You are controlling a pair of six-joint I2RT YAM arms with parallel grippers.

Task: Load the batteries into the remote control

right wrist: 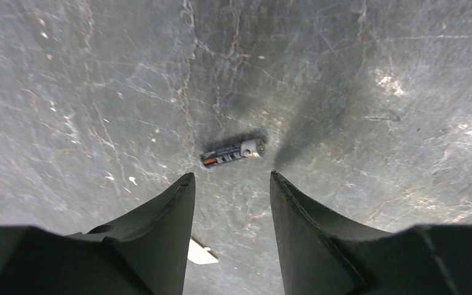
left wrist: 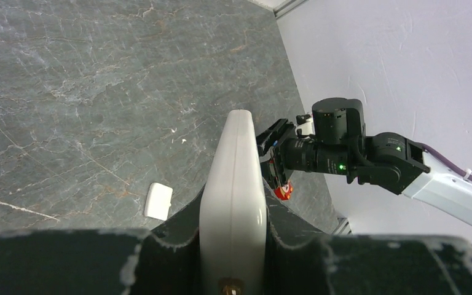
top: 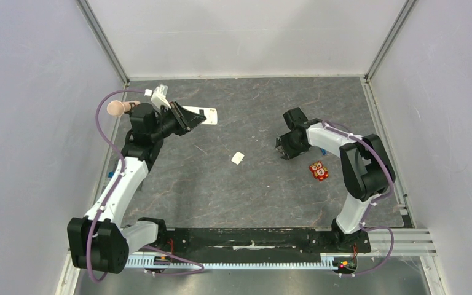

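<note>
Left gripper [top: 184, 118] clamps the remote [left wrist: 233, 178] flat above the table [top: 252, 196] — steadied for loading. Right gripper [right wrist: 230, 184], fingers [right wrist: 160, 233] open, hovers over 1 dark battery [right wrist: 232, 152], likely to pinch it.

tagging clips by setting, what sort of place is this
Probably a lab robot test cell, not a home or shop: a dark grey marbled tabletop boxed in by plain white panel walls, with two white-and-black robot arms bolted to a black mounting rail at its near edge.
</note>
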